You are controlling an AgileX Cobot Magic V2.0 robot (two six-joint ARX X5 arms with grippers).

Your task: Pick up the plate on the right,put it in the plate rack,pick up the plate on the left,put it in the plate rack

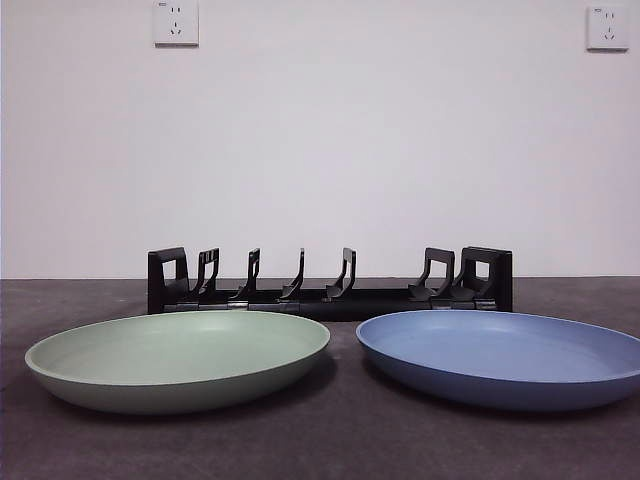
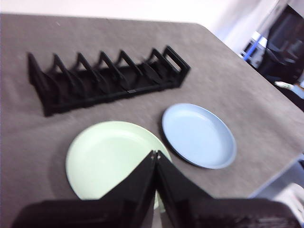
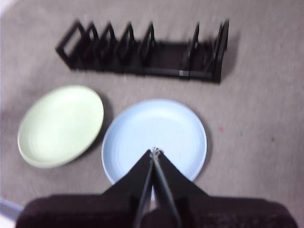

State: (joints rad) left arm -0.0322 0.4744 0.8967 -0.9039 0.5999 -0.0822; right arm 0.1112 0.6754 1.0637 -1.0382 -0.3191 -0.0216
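Observation:
A pale green plate [image 1: 178,360] lies flat on the left and a blue plate [image 1: 503,355] on the right, both in front of the black plate rack [image 1: 330,285], whose slots hold nothing. My left gripper [image 2: 155,154] hovers shut high above the green plate [image 2: 110,156], with the blue plate [image 2: 199,134] and the rack [image 2: 107,78] beyond. My right gripper [image 3: 154,152] hovers shut high over the blue plate [image 3: 154,135], with the green plate [image 3: 61,124] to one side and the rack [image 3: 145,50] farther off. Neither gripper shows in the front view.
The dark grey table [image 1: 330,440] runs back to a white wall with two sockets [image 1: 176,22]. In the left wrist view the table's edge [image 2: 280,171] drops off beyond the blue plate, with dark furniture [image 2: 285,42] past the table.

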